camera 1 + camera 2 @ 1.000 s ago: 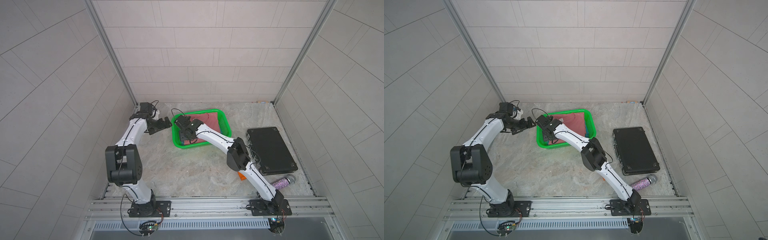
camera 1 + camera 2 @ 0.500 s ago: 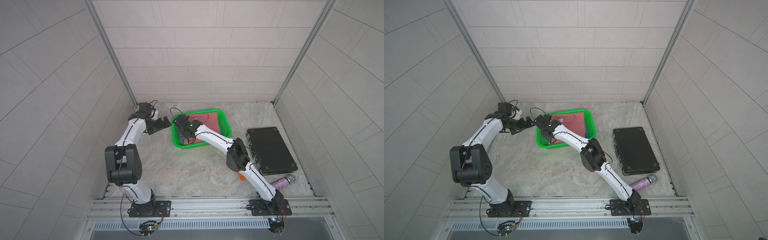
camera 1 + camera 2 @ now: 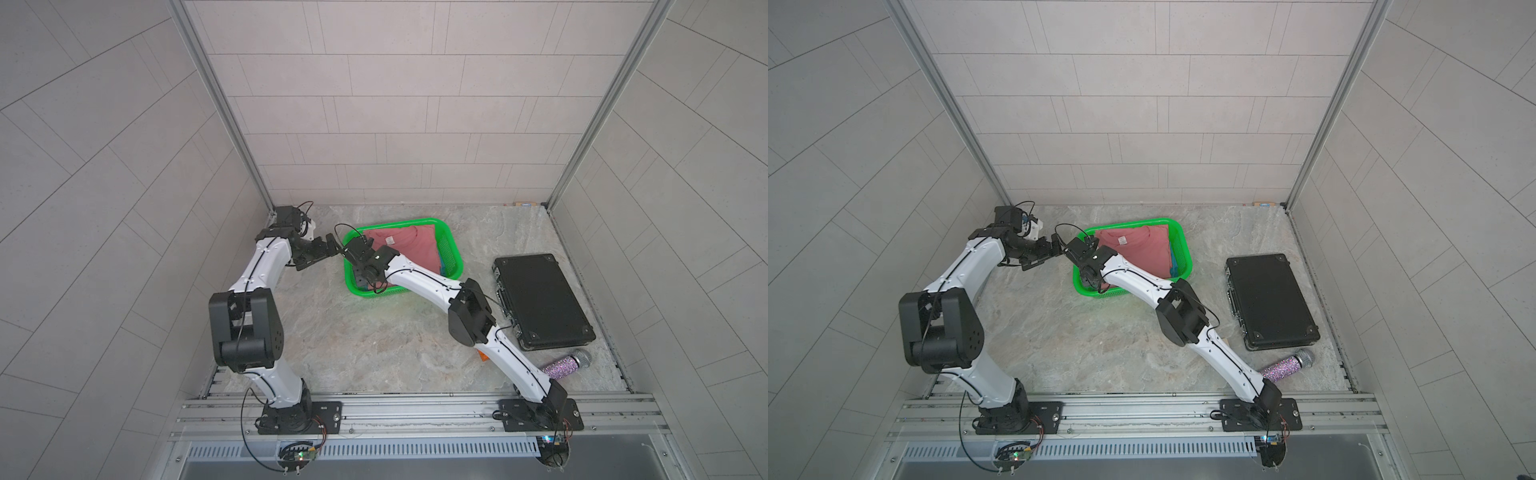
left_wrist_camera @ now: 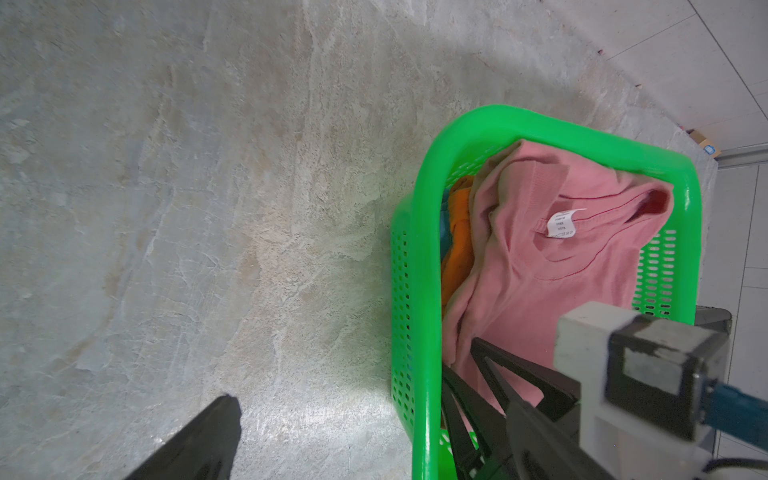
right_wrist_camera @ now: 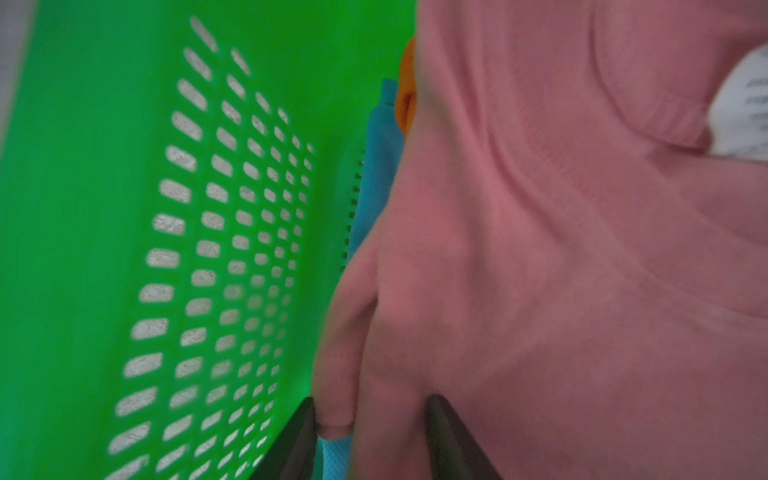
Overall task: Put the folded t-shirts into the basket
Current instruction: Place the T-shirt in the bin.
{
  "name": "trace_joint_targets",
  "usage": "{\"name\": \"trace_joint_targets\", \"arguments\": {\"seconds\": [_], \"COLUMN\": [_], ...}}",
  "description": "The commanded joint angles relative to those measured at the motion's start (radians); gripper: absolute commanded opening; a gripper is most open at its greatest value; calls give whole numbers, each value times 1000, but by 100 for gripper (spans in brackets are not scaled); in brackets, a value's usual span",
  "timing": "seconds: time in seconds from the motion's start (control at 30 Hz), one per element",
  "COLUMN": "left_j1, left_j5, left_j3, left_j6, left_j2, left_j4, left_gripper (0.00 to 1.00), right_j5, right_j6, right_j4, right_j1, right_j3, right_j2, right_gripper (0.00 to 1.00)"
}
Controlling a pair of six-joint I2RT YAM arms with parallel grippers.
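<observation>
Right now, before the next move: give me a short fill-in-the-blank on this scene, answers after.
1. The top t-shirt in the basket is ___.
2. The right gripper is down inside the ___.
3. The left gripper is open and holds ___.
4. The closed case on the table is ___.

Answers: pink; basket; nothing; black

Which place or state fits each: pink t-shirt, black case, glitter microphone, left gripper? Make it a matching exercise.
1 pink t-shirt
2 black case
3 glitter microphone
4 left gripper

A open, just outside the green basket
B lying by the black case's near end
C topmost in the basket
D closed, flat, right of the basket

Pairs: 1-C, 2-D, 3-B, 4-A
</observation>
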Motion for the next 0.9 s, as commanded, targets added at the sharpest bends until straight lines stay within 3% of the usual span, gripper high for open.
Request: {"name": "trace_joint_targets", "arguments": {"seconds": [0.0,0.37,0.87], "left_j1": [10,17,28], "left_j5": [15,17,30], "left_j3": [-15,-16,-16], "left_j6": [-1,4,5], "left_j2": [-17,-15,-11], "left_j4": [-2,0,-1], "left_gripper": [100,100,100], "right_j5": [7,4,-41], "right_j6": [-11,-22,-33], "right_j4": [-18,-49,-94], "right_j1": [9,12,16], "right_j3": [14,15,12], "right_j2": [17,-7,-135], "right_gripper": [39,1,0]}}
